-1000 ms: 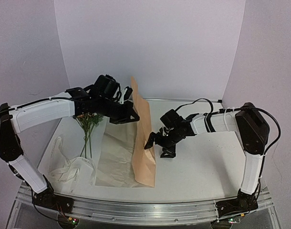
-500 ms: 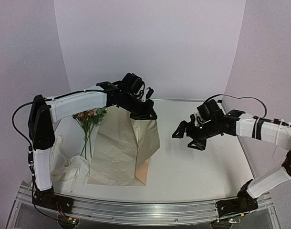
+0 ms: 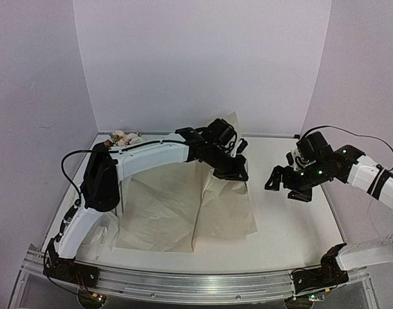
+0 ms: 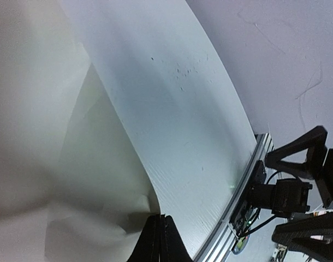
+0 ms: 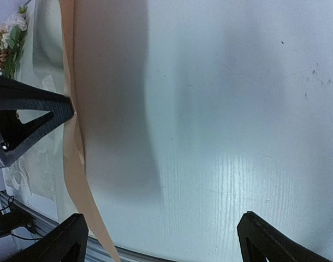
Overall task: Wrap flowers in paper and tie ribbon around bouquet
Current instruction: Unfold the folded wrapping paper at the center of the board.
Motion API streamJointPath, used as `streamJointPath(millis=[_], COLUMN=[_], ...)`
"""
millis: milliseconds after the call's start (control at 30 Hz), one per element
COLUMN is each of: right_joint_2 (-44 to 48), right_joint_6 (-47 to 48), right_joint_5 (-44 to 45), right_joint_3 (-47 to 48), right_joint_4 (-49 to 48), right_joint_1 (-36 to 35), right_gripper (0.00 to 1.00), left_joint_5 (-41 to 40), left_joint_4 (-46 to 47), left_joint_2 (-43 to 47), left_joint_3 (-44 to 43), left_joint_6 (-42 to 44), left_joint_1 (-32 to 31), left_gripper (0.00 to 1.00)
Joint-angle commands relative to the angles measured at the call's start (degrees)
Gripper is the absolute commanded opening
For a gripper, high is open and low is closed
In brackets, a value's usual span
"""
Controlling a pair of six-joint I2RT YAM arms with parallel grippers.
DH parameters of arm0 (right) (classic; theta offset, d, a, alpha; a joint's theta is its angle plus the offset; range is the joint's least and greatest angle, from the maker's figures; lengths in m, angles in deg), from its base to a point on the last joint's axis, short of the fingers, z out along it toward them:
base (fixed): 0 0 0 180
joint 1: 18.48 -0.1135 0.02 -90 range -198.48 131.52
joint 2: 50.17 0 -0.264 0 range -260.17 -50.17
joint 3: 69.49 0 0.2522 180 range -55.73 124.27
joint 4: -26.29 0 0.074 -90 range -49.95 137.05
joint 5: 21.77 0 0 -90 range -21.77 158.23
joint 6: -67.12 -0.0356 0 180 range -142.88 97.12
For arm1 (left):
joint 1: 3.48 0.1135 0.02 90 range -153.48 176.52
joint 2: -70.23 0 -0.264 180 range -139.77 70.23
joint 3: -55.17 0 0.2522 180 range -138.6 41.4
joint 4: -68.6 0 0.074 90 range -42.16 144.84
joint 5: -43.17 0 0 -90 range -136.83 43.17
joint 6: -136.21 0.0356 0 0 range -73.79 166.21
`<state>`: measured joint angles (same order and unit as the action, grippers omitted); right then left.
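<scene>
Counter [image 3: 293, 225] bare from the paper [image 3: 177, 215] out to the right edge, near-right corner wide open. Right gripper [image 3: 287, 188] hangs above right side. Left arm [image 3: 151, 153] bridges left edge to centre, over the paper. Raised paper flap walls centre-far. Flowers [image 3: 124, 137] crowd far-left corner.

Hovering over white table [image 5: 226, 109], right black two-finger gripper [image 5: 166, 240] spread wide. Far left: raised edge of tan-brown kraft paper sheet [image 5: 75, 164], pinched at its rim by left black gripper [image 5: 68, 113]. Top-left corner, small white-and-green flowers [image 5: 11, 33].
</scene>
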<state>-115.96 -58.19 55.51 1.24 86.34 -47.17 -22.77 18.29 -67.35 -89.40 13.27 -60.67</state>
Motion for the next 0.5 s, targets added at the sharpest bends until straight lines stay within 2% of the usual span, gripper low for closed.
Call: streamJointPath(millis=[0,167,233,267,367,467], right_joint_2=[1.7,0.0,-1.7,-2.7,-6.2,-12.1], right_joint_6=[3.4,4.1,4.5,4.7,5.7,6.1], right_joint_5=[2.6,-0.2,-2.1,-3.0,-6.1,-11.1], right_joint_3=[-0.6,-1.5,-1.1,-0.8,0.4,3.0], right_joint_4=[5.6,5.7,5.1,4.6,2.0,-1.4], right_joint_1=[1.6,3.9,4.5,4.8,5.8,7.8], right_gripper=[0.98,0.98,0.98,0.98,0.98,0.98], left_joint_5=[2.3,-0.6,-3.1,-5.1,-12.3,-17.8], left_joint_4=[0.3,2.8,4.6,5.3,7.1,10.9], left_joint_2=[-0.5,3.3,7.1,8.7,15.1,24.6], left_joint_3=[-1.7,2.2,5.4,7.2,14.5,28.3], left_joint_6=[2.7,4.0,4.0,3.9,1.6,-3.4], left_joint_1=[-2.5,-3.9,-3.8,-3.7,-2.2,2.4], left_gripper=[0.17,0.66,0.79,0.83,0.87,0.87])
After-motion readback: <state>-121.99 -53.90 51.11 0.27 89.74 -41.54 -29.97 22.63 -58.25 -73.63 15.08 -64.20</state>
